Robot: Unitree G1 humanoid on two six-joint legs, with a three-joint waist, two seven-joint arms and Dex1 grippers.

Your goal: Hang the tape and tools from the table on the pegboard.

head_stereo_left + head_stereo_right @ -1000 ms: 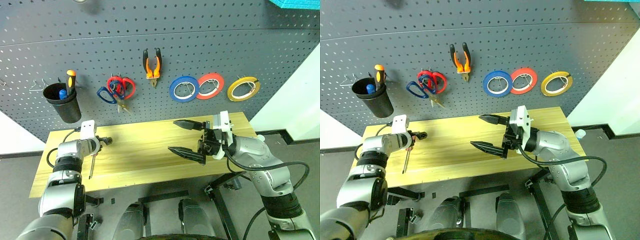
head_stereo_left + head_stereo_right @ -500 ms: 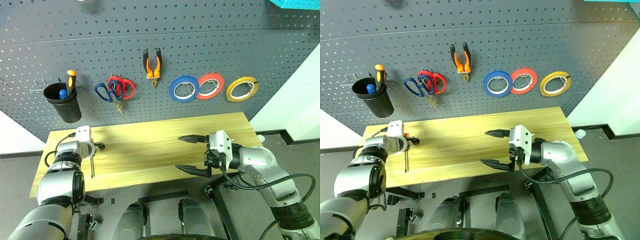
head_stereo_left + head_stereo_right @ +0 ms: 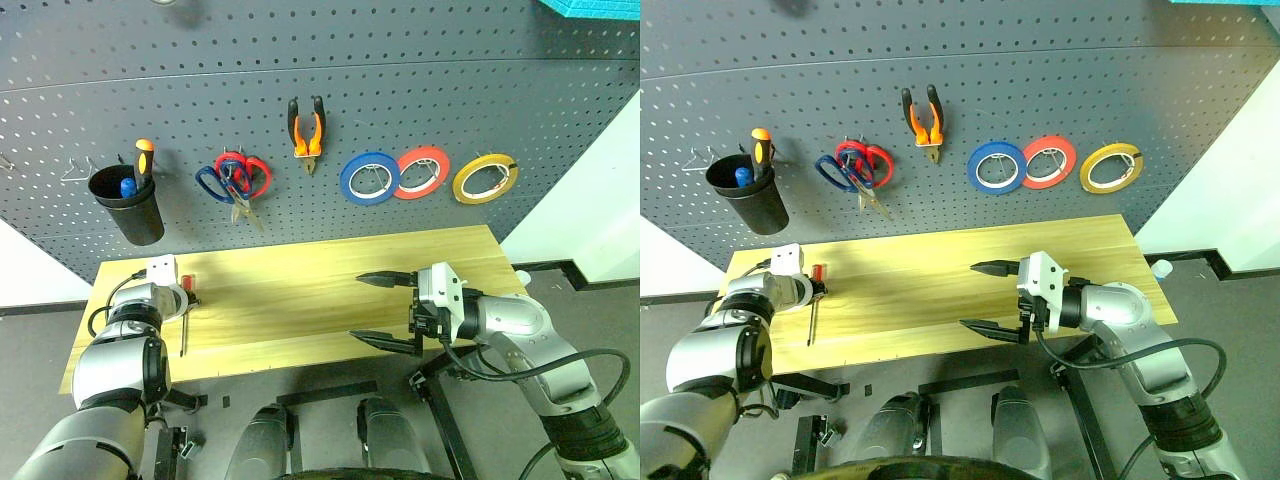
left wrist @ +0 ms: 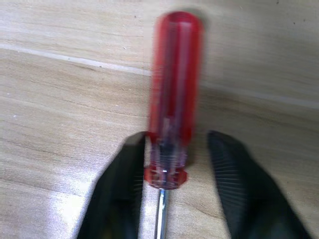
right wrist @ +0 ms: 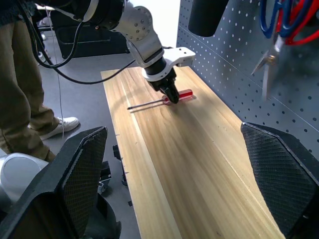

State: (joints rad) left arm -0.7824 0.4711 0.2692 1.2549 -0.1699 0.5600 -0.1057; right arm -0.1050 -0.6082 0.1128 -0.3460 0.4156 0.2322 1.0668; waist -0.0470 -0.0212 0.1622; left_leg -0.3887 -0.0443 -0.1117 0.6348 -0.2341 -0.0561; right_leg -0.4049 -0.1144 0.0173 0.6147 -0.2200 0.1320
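The red-handled screwdriver (image 3: 187,288) lies on the table (image 3: 300,290) near its left end, with the shaft toward the front edge. My left gripper (image 3: 187,300) is down on it, and in the left wrist view its fingers (image 4: 124,169) are closing around the shaft end of the handle (image 4: 174,74). My right gripper (image 3: 383,308) hangs open and empty over the table's right front. On the pegboard (image 3: 450,80) hang the yellow tape (image 3: 486,178), the orange-and-black pliers (image 3: 305,125) and the dark blue-handled scissors (image 3: 213,185).
Also on the pegboard are red-handled scissors (image 3: 250,172), a blue roll (image 3: 368,177), a red-orange roll (image 3: 421,171) and a black cup (image 3: 128,208) holding an orange-handled screwdriver (image 3: 142,158). A person's legs (image 5: 17,74) stand beyond the table's left end.
My left gripper has moved a little left and down and its fingers have partly closed from wide open toward the screwdriver handle. My right gripper sank lower, then stayed still and open.
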